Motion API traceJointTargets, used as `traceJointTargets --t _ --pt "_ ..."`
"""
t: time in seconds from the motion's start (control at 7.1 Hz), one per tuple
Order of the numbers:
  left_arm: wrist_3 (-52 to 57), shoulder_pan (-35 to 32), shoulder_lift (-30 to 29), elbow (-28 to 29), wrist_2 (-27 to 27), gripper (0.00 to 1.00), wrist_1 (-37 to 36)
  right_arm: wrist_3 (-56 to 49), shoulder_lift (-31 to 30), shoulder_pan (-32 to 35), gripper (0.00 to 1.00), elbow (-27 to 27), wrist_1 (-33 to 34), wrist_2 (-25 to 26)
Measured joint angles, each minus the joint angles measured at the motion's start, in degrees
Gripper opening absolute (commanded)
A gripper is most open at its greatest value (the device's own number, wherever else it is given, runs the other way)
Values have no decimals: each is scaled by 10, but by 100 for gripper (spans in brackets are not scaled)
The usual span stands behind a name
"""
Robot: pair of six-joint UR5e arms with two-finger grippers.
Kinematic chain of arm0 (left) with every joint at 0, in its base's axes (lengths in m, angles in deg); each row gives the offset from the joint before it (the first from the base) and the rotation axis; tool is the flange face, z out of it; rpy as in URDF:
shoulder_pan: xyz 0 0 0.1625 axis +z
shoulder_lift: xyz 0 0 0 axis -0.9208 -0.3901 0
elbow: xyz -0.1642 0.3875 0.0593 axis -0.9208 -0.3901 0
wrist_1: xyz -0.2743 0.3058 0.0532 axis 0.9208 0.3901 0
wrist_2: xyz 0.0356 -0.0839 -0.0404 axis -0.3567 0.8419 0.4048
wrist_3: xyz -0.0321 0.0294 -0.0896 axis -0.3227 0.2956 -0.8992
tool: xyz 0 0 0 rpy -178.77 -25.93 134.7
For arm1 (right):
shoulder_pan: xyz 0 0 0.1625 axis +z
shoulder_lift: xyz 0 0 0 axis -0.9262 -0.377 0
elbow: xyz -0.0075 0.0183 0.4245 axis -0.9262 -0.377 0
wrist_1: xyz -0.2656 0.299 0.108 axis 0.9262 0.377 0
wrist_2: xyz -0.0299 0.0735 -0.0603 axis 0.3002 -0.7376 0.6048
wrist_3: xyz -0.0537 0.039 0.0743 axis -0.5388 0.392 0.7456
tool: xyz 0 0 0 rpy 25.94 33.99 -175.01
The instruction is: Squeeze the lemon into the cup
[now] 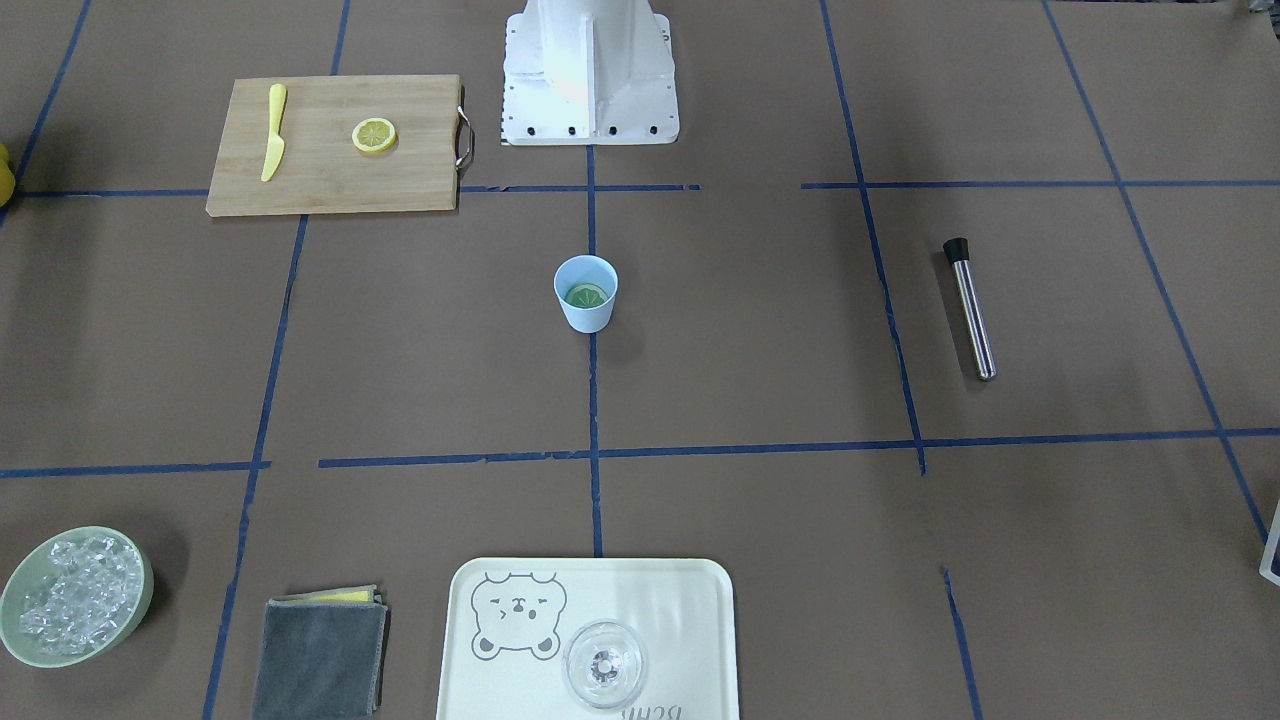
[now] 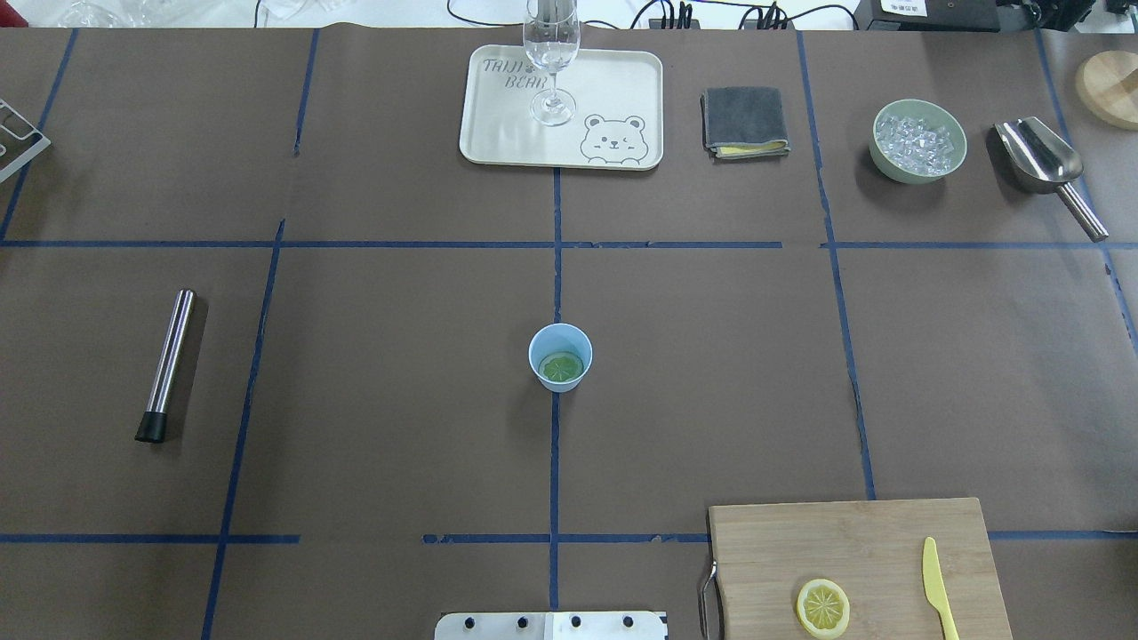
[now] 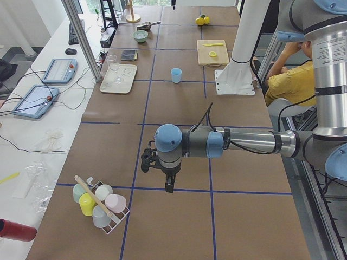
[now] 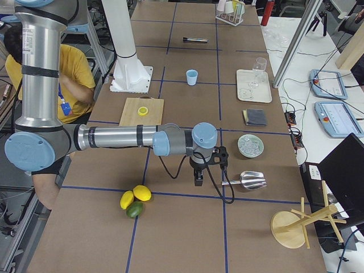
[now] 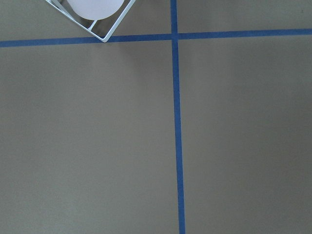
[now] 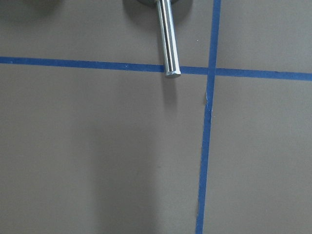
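Both arms stretch level over the table's ends. The left gripper (image 3: 169,184) and right gripper (image 4: 198,177) point down above brown paper (image 5: 97,146) crossed by blue tape (image 5: 176,146); I cannot tell whether either is clenched. Well away from both, midway between them, the cup (image 1: 588,316) holds a lime slice (image 1: 586,294). Beyond the cup, a tray (image 2: 498,133) reads "BEAR".
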Motion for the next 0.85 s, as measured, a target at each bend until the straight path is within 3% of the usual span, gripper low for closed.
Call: traceJointTargets --t 0.56,0.85 --pt "18 4 -2 8 7 100 16 0 -1 0 100 4 0 -1" --pt "16 4 -36 33 6 100 12 0 1 0 100 6 1 -1"
